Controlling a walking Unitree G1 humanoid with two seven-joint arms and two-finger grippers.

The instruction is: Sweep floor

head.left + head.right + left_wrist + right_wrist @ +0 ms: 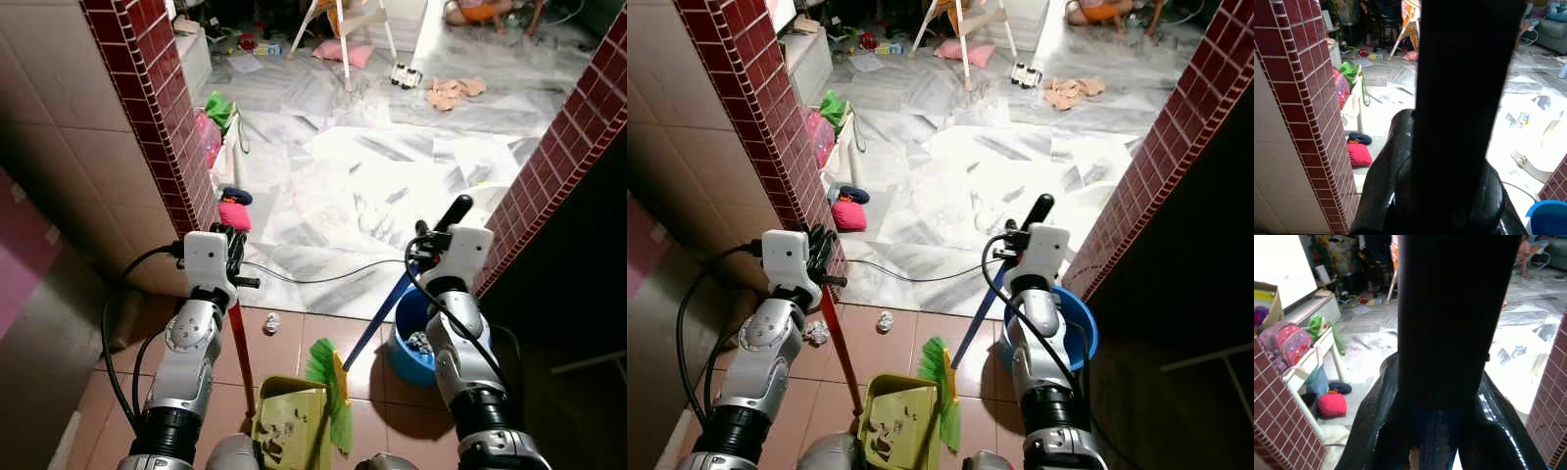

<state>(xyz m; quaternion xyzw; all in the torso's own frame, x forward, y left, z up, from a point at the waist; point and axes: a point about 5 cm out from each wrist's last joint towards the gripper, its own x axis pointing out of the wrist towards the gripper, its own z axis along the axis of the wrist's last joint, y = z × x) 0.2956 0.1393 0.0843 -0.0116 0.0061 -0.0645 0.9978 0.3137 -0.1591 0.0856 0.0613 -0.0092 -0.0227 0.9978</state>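
Gripping blue-handled green-bristle broom [338, 392], right gripper [431, 257] angles it toward yellow-green plastic dustpan [286, 419]; left gripper [231, 257] clamps dustpan's red pole [241, 352]; crumpled paper scrap [271, 321] lies beyond, left-arm side.

Blue bucket [409, 343], pink cushion [234, 215], maroon-tiled wall [162, 98], black cable [313, 278]

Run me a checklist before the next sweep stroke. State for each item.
1. Left hand gripping the red dustpan handle: ok.
2. Right hand gripping the blue broom handle: ok.
3. Green broom bristles beside the yellow dustpan: ok.
4. Dustpan already holding debris: ok.
5. Crumpled paper on the tiles, not yet swept: not ok.
6. Black cable lying across the floor near the sweep path: not ok.
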